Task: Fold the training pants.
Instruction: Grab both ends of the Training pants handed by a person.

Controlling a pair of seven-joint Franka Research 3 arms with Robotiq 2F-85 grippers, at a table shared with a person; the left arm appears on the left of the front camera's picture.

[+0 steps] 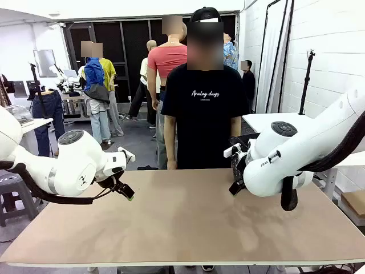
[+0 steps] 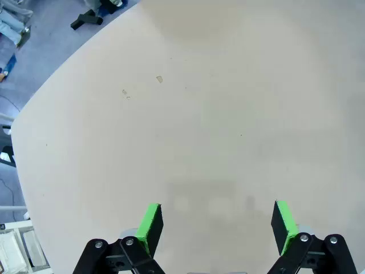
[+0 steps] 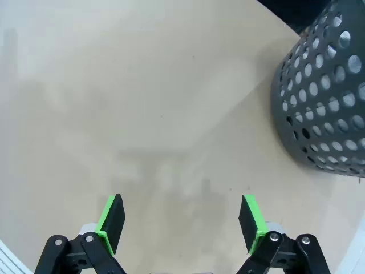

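1. The left gripper (image 2: 217, 216) has its jaws spread wide, with nothing between the green pads (image 2: 150, 226). In its wrist view it hangs above the pale table (image 1: 188, 228), and a faint shadow lies on the wood just ahead of the fingers.
2. In the front view this gripper sits low over the table's left part, close to the far edge, tilted down and toward the middle. It does not touch the surface.
3. The right gripper (image 3: 181, 214) is also wide open and holds nothing. It points down at the tabletop, where its soft shadow falls between and ahead of the pads.
4. Just beside it in the right wrist view, at the upper right, stands a dark grey basket (image 3: 325, 103) with round holes in its wall. It rests on the table and is apart from the fingers.
5. In the front view the right arm's wrist hangs over the table's right part, near the far edge.
6. A person (image 1: 202, 114) in a black T-shirt stands at the far side, between the two arms, with arms down.
7. I cannot tell where the training pants lie — the inside of the basket is hidden.
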